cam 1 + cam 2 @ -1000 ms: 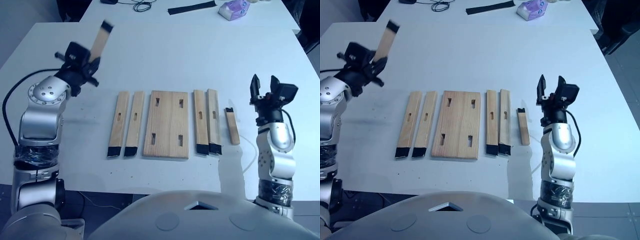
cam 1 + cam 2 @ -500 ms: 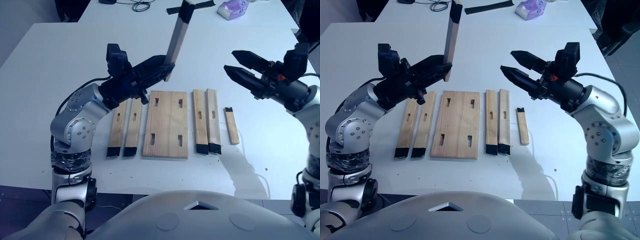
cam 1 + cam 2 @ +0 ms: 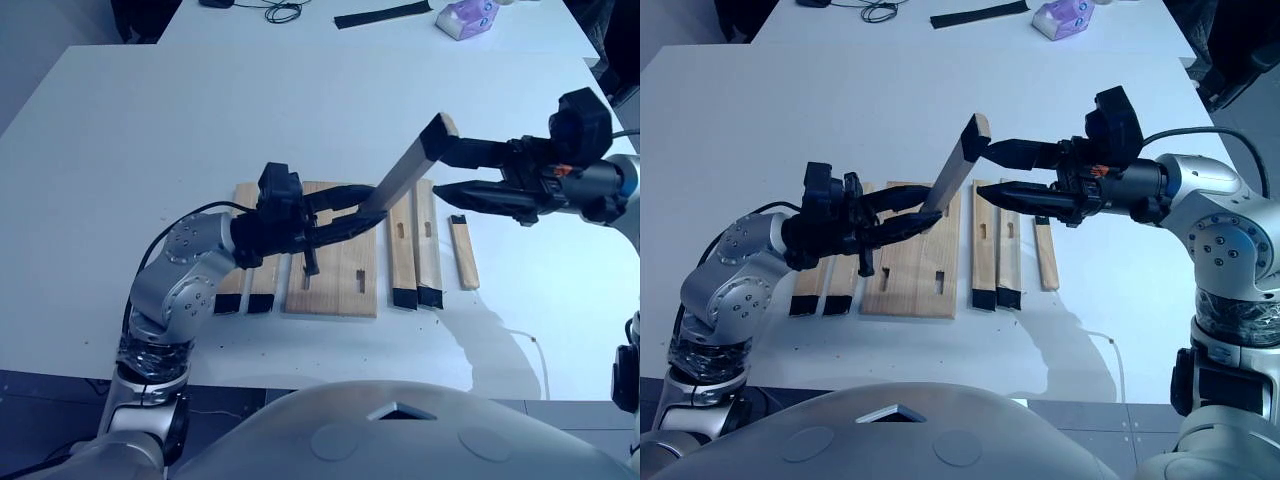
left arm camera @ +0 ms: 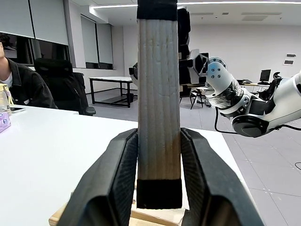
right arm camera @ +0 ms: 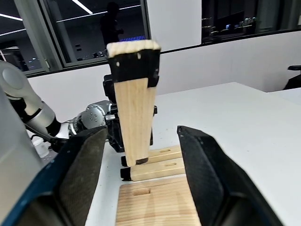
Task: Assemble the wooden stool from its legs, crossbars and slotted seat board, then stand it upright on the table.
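Observation:
My left gripper [image 3: 348, 208] is shut on a wooden crossbar [image 3: 405, 170] with black ends, high above the slotted seat board [image 3: 335, 268]. The bar slants up to the right. Its upper end is close in front of my right gripper [image 3: 446, 170], which is open with its fingers side by side. In the left wrist view the crossbar [image 4: 159, 94] is clamped between the fingers [image 4: 123, 169]. In the right wrist view the crossbar [image 5: 135, 113] stands beyond the open fingers [image 5: 202, 165]. Two legs [image 3: 415, 245] lie right of the board, with a short crossbar [image 3: 465, 255] beside them. Two more legs [image 3: 250, 300] lie left, partly under my left arm.
A thin shadow of my right arm's cable [image 3: 522, 338] falls near the table's front right edge. The table behind holds a black strip [image 3: 383, 15], a purple pack [image 3: 467, 17] and cables [image 3: 283, 12]. The white table [image 3: 150, 120] has free room to the left and the back.
My left arm has come in over the seat board, tilting the crossbar to the right. My right gripper has moved left to the bar's upper end, still open.

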Controlling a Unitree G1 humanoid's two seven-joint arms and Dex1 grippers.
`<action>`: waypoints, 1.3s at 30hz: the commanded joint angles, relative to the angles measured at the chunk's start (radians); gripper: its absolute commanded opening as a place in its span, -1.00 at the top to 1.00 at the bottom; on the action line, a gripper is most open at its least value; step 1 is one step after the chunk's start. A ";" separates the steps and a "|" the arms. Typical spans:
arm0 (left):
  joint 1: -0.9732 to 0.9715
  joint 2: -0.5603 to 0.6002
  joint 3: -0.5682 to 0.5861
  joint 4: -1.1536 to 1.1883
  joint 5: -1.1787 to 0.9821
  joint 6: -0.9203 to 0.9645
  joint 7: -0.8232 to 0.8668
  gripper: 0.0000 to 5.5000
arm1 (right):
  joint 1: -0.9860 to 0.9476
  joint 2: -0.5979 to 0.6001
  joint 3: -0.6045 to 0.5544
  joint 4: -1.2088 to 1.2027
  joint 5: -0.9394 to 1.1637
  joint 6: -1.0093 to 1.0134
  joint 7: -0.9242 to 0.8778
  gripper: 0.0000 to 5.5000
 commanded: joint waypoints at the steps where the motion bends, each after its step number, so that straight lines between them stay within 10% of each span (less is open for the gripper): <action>1: -0.011 0.008 -0.005 -0.005 -0.005 0.010 0.009 0.53 | -0.026 -0.019 -0.003 -0.018 0.027 0.020 0.019 0.00; 26: -0.098 0.023 -0.041 0.014 -0.039 0.070 -0.029 0.53 | -0.146 0.018 0.087 -0.001 -0.031 0.009 0.026 0.00; 39: -0.104 0.031 -0.040 0.034 -0.022 0.057 -0.032 0.53 | -0.148 0.002 0.092 0.002 -0.053 0.007 0.050 0.53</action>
